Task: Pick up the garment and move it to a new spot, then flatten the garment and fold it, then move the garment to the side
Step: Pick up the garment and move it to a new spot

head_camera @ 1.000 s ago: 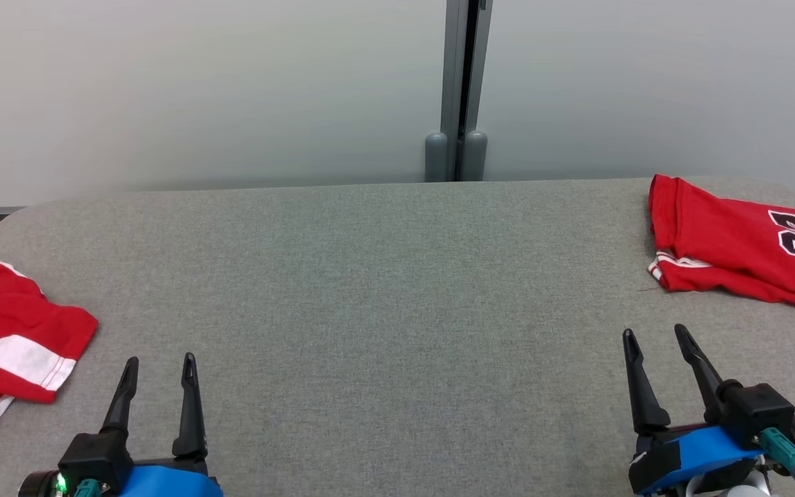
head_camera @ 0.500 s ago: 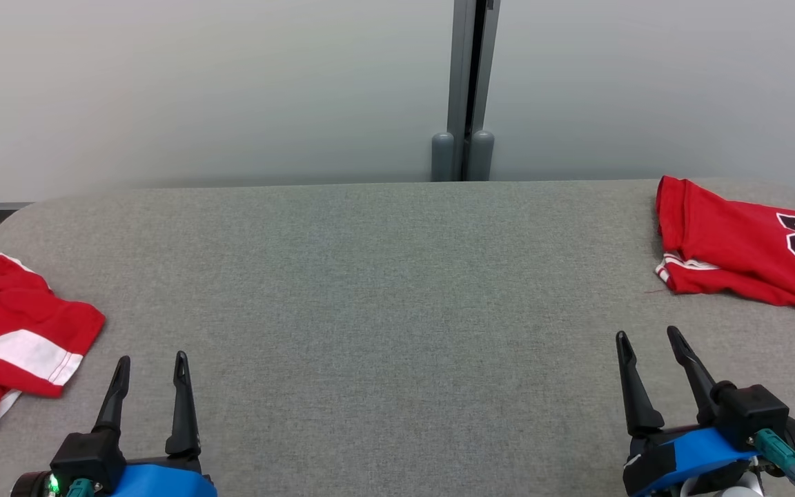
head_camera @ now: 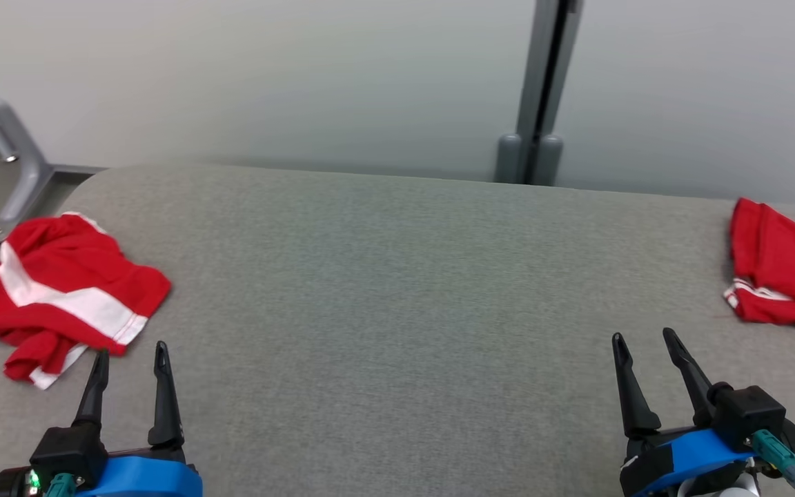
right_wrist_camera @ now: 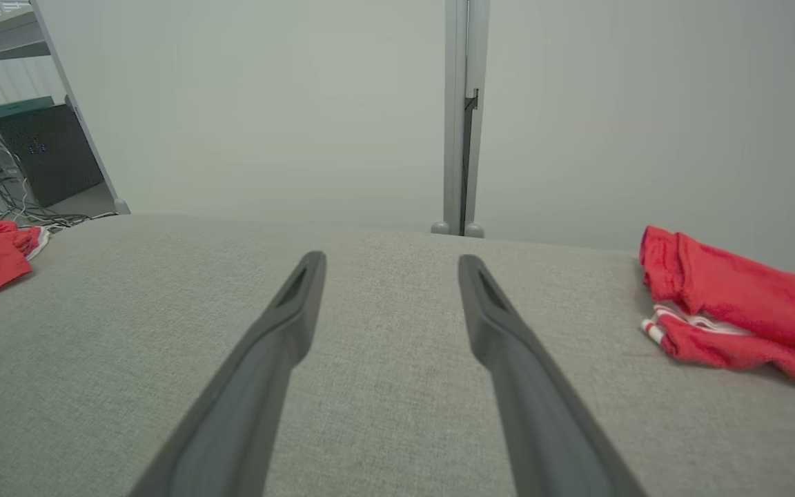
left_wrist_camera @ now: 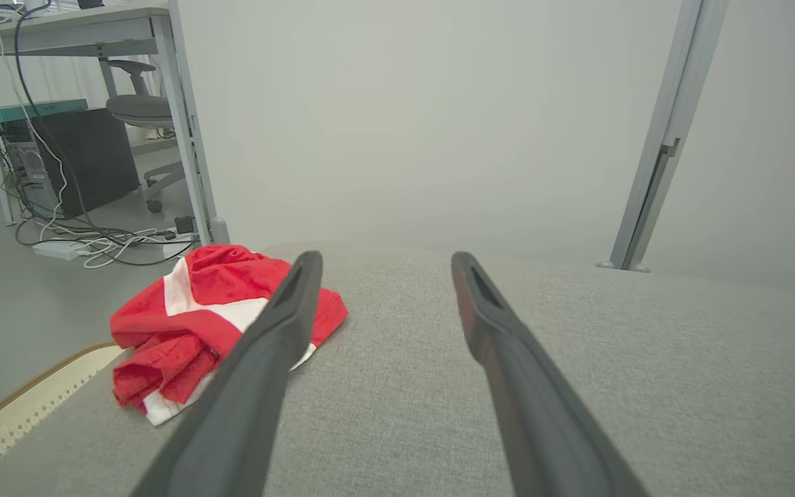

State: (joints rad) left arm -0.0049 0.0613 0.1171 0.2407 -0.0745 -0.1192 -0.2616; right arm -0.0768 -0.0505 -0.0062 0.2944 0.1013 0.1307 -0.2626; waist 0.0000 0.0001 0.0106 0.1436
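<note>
A crumpled red garment with a white stripe lies near the left end of the grey padded table. My left gripper stands open just right of it and nearer me, apart from it and empty. In the left wrist view the garment sits left of and partly behind the left finger of the left gripper. My right gripper is open and empty at the lower right. A folded red garment lies at the far right edge, beyond the right gripper, as the folded garment in the right wrist view.
A pale wall with a grey post runs behind the table. A slanted metal leg stands off the table's left end. The left wrist view holds a desk, an office chair and cables on the floor.
The head camera has turned left, so the whole picture has shifted right and the crumpled garment is fully in view. Both grippers stay open and empty as they move round with the camera.
</note>
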